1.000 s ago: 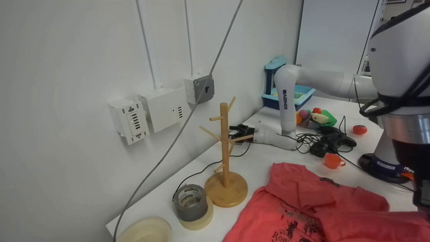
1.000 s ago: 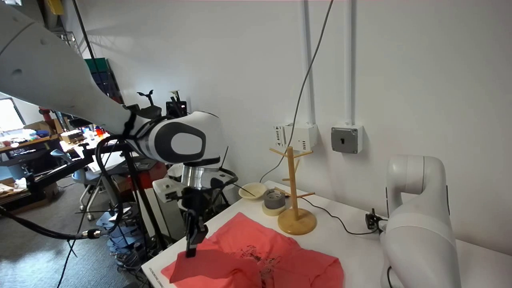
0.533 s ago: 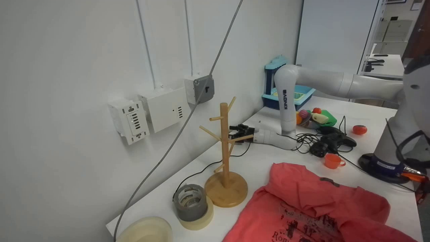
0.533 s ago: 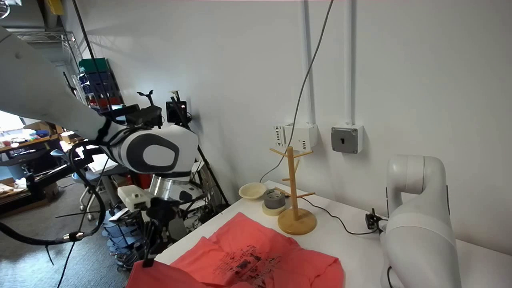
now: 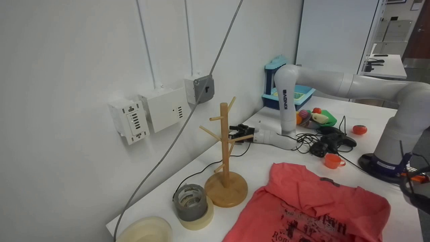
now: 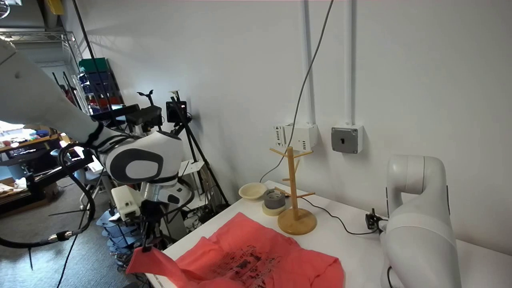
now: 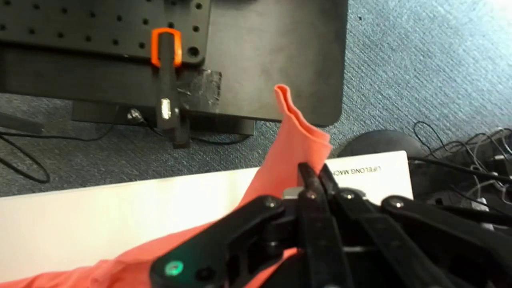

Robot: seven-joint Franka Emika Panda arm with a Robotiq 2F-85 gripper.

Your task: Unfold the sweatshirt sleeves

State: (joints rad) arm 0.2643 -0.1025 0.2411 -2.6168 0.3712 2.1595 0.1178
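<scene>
1. The large coral-red fabric sweatshirt (image 6: 256, 231) with dark printed lettering lies creased on the white desk (image 6: 356, 256), to one side of the black fingers (image 7: 311, 183); an exterior view puts it to their right.
2. One long, coral-red, tube-shaped sleeve (image 7: 292, 146) is gripped by the fingers, which are closed on it near its loose end; that end pokes out beyond them, past the desk's edge in the wrist view.
3. To the fingers' right, well apart, a tan wooden mug tree (image 6: 293, 192) with a round base stands upright.
4. Just beside it, on the side toward the fingers, a grey tape roll (image 6: 275, 202) rests on a cream tape roll (image 6: 273, 211), near a pale yellow round bowl (image 6: 253, 192).
5. Farthest right of the fingers is a pale grey jointed robot arm (image 6: 420, 232).
</scene>
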